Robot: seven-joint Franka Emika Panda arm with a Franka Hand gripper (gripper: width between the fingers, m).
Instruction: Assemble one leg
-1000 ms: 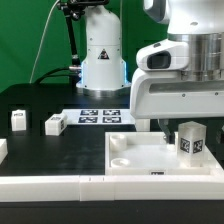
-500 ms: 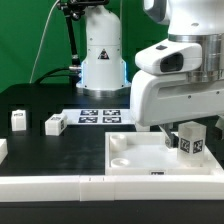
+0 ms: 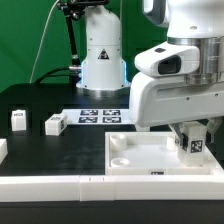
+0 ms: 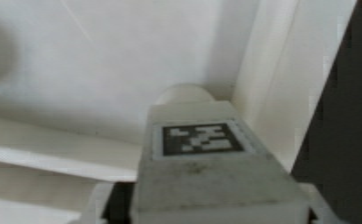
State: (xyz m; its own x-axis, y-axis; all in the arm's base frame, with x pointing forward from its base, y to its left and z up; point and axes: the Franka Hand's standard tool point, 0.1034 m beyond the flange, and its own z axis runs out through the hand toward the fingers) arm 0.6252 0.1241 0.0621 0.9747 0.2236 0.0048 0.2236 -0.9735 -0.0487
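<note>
Leg [image 3: 193, 143] (tagged face outward) clamped between tool [image 3: 190, 135] fingers, over tray [image 3: 135, 160] corner.

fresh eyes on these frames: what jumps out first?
The big white arm fills the exterior view's right, its gripper holding a tagged leg over the white tray, near the corner on that side. In the wrist view the leg's tag sits dead centre against the tray wall. Two more tagged legs wait on the black table at the exterior view's left, beside the marker board.
</note>
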